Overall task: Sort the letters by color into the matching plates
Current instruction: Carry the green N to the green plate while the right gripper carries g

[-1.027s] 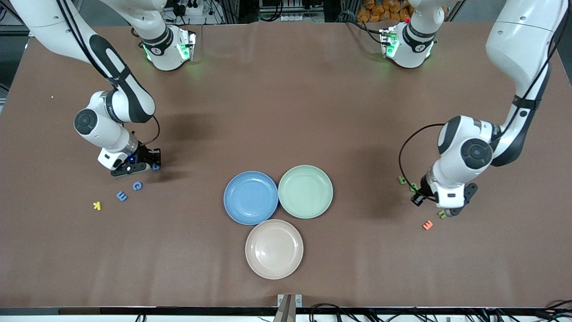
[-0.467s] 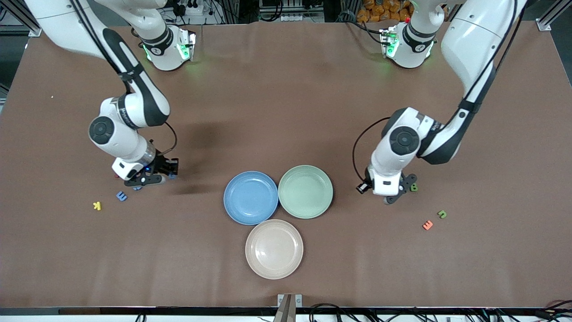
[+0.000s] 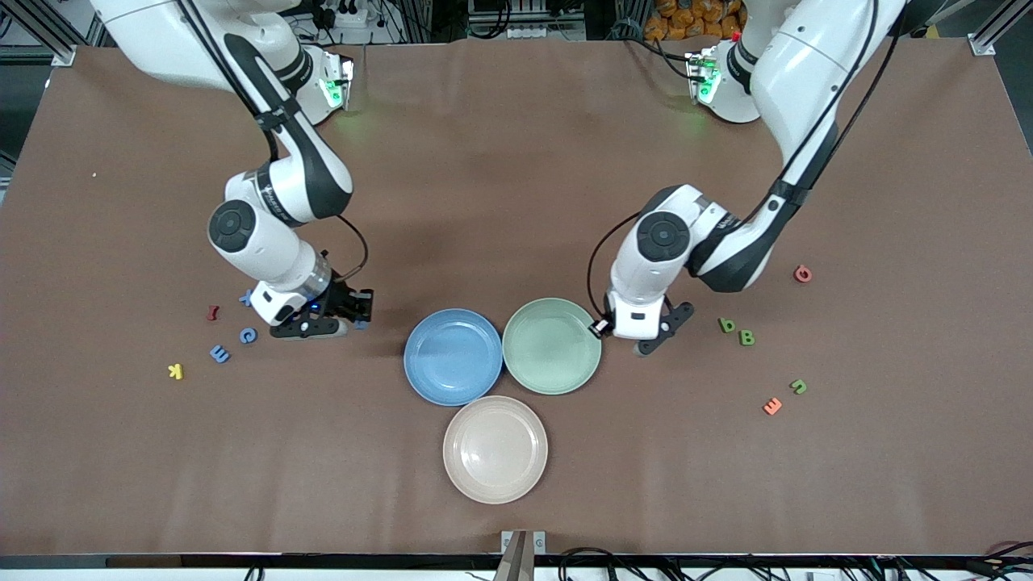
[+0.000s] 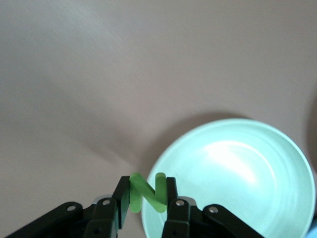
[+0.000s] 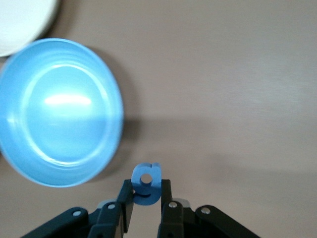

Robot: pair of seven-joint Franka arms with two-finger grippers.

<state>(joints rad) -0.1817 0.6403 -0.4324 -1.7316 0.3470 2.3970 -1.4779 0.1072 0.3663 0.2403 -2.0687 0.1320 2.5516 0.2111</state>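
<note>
Pinching green N (image 4: 147, 193) in left tool (image 4: 147, 210) just short of green plate (image 4: 233, 178) rim, blue g (image 5: 146, 182) in right tool (image 5: 146, 208) beside blue plate (image 5: 59, 111); likely light, stiff, best squeezed across flat faces.

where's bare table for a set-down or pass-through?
Bare: the wide brown table between the plates and the arm bases; the strip nearest the camera, either side of the beige plate. Crowded: the touching plates; letter clusters at both table ends.
</note>
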